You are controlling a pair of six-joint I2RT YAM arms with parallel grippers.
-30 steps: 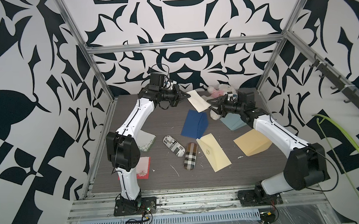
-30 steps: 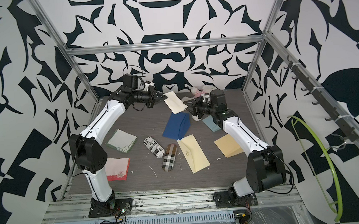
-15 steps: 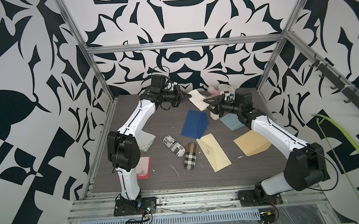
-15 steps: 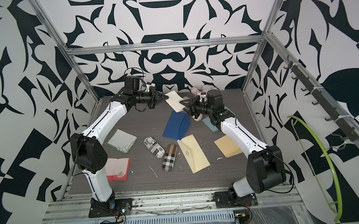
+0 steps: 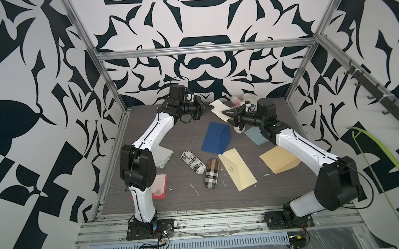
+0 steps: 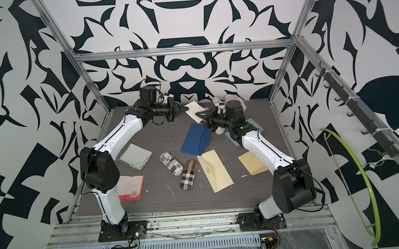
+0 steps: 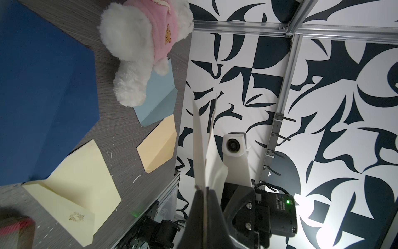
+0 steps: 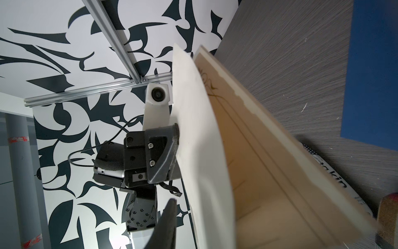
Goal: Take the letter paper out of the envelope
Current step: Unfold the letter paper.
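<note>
A cream envelope [image 5: 218,106] hangs in the air at the back of the table, seen in both top views [image 6: 194,109]. My left gripper [image 5: 208,107] is shut on its left edge, and the left wrist view shows the jaws pinched on the envelope [image 7: 199,140]. My right gripper [image 5: 228,112] reaches its right edge with jaws apart. In the right wrist view the envelope [image 8: 254,155] gapes open, tan inside. A pale sheet [image 8: 200,151] stands in front, and one finger [image 8: 170,220] is clear of it. The other finger is hidden. I cannot tell whether that sheet is the letter paper.
On the table lie a dark blue envelope [image 5: 218,138], a pale yellow one [image 5: 238,172], a tan one [image 5: 279,160] and a light blue one [image 5: 256,135]. A plush toy [image 5: 244,98] sits at the back. Two glasses cases [image 5: 192,162] [image 5: 211,174] and two cloths [image 5: 165,158] [image 5: 159,189] lie front left.
My right gripper has moved up and left to the envelope's right edge, and its jaws have narrowed. The left gripper has held the envelope almost in place, still shut on it.
</note>
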